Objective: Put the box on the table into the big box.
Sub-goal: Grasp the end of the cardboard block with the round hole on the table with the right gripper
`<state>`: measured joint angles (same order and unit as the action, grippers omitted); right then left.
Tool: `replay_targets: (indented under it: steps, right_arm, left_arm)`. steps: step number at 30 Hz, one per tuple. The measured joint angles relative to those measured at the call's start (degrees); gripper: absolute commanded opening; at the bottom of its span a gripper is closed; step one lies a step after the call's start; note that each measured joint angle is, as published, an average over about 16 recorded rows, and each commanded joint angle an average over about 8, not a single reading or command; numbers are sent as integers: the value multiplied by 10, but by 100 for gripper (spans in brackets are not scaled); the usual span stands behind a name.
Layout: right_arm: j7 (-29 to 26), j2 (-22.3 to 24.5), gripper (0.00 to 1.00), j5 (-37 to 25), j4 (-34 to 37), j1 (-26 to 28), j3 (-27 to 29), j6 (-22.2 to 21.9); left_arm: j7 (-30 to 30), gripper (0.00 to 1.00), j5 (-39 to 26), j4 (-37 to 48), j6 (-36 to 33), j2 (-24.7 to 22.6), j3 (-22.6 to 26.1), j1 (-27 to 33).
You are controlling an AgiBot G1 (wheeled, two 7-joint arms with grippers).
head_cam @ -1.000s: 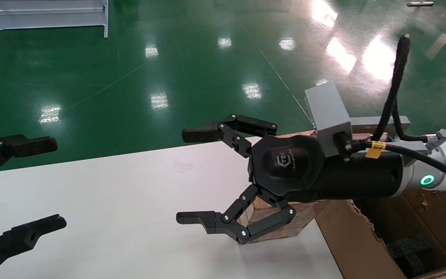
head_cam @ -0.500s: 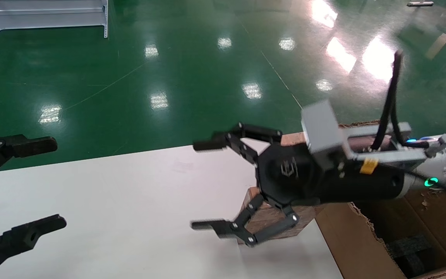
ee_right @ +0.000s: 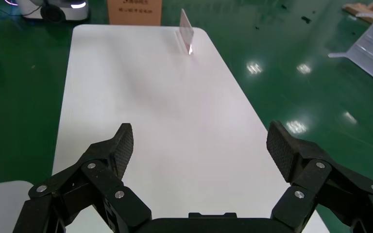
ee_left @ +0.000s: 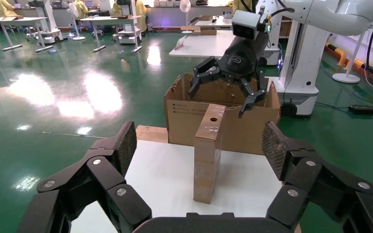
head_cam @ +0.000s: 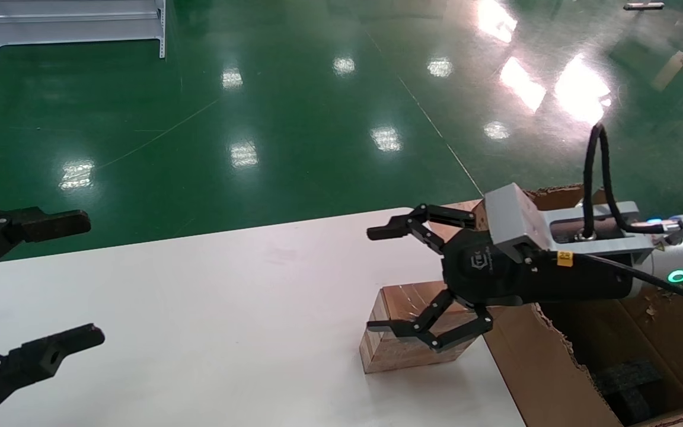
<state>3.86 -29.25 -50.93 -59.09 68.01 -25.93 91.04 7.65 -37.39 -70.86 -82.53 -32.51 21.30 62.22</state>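
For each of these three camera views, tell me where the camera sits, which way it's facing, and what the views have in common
Head view: from the robot's head, down at the table; left gripper and right gripper, both open, show.
Left wrist view: along the tabletop toward the box, the big box and the right gripper above them.
Right wrist view: along the bare table, between its own fingers.
Head and left wrist views share the box and the big box.

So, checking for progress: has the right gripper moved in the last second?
Yes. The right gripper, open, has drawn back right toward the big box, uncovering the box.
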Motion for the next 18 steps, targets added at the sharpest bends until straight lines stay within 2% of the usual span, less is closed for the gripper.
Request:
replay_targets:
  steps: [9,18]
  right_arm:
    - [64,4,100,-8,74,21,-61,-1]
    - [127,-13,100,-28,183,58,-107,-3]
  left_arm:
    - [0,0,0,0,0,0,0,0]
    - [0,0,0,0,0,0,0,0]
